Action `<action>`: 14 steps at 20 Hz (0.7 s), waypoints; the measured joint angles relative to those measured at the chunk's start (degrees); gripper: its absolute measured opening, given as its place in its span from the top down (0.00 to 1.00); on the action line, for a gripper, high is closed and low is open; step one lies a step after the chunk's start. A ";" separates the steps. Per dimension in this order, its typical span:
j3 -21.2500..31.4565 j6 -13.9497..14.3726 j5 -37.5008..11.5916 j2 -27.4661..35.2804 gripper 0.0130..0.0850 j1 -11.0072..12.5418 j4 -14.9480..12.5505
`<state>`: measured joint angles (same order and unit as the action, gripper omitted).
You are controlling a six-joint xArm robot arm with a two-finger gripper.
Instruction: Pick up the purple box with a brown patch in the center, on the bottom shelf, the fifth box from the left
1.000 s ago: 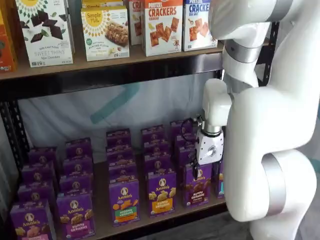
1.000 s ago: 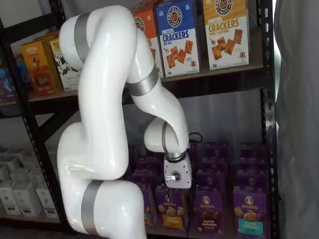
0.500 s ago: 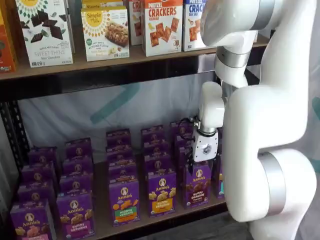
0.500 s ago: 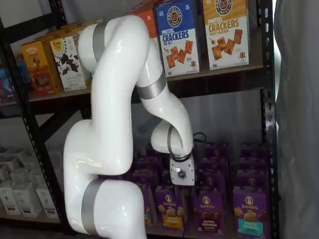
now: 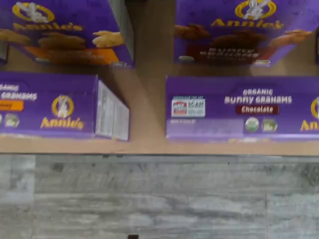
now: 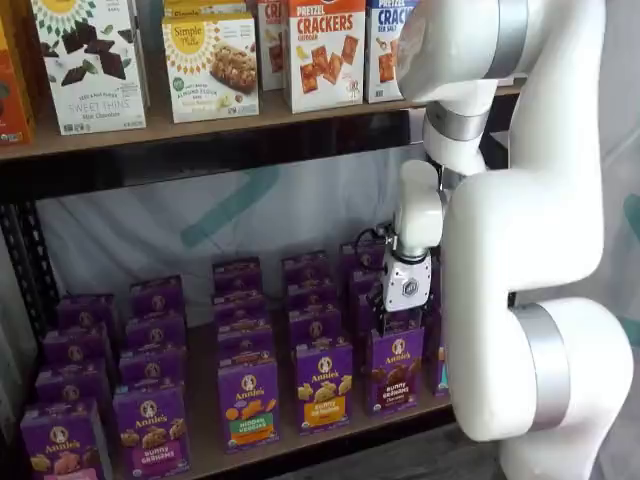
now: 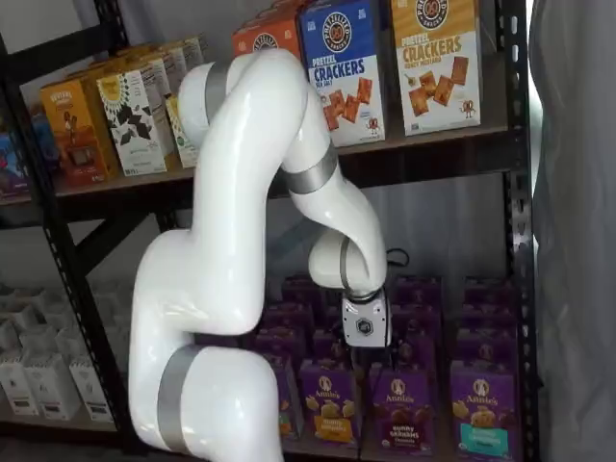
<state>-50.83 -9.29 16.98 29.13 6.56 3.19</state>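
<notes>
The purple box [image 6: 395, 370] with a brown patch stands upright in the front row of the bottom shelf [image 6: 203, 425], and it shows in both shelf views [image 7: 402, 409]. In the wrist view its purple top [image 5: 241, 107] reads "Bunny Grahams Chocolate". My gripper [image 6: 388, 322] hangs just above the box's top edge, also seen in a shelf view [image 7: 371, 358]. Its black fingers show dark against the boxes, and no gap or grip can be made out.
A purple box with a yellow patch [image 6: 323, 385] stands just left of the target, and one with a teal patch [image 7: 478, 414] stands to its right. More purple boxes fill the rows behind. Cracker boxes [image 6: 325, 50] stand on the higher shelf. My white arm [image 6: 540, 250] stands before the rack's right side.
The gripper has moved in towards the shelves and now hangs over the purple box's column. The arm's upper links have swung with it. No box has moved.
</notes>
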 joint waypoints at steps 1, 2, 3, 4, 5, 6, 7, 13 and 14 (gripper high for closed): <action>-1.09 -0.31 0.44 0.83 0.00 0.15 0.15; -2.33 -0.67 0.88 1.82 0.00 0.30 0.39; -3.70 -0.74 1.32 2.97 0.00 0.48 0.30; -4.56 -0.65 1.53 3.74 0.00 0.61 0.07; -5.30 -0.44 1.60 4.43 0.00 0.73 -0.27; -5.89 -0.33 1.51 5.05 0.00 0.83 -0.50; -6.49 -0.32 1.34 5.67 0.00 0.94 -0.64; -9.29 -0.86 0.54 8.57 0.00 1.37 -0.54; -9.64 -1.10 0.47 8.90 0.00 1.39 -0.32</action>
<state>-60.47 -10.39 17.46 38.02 7.95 2.87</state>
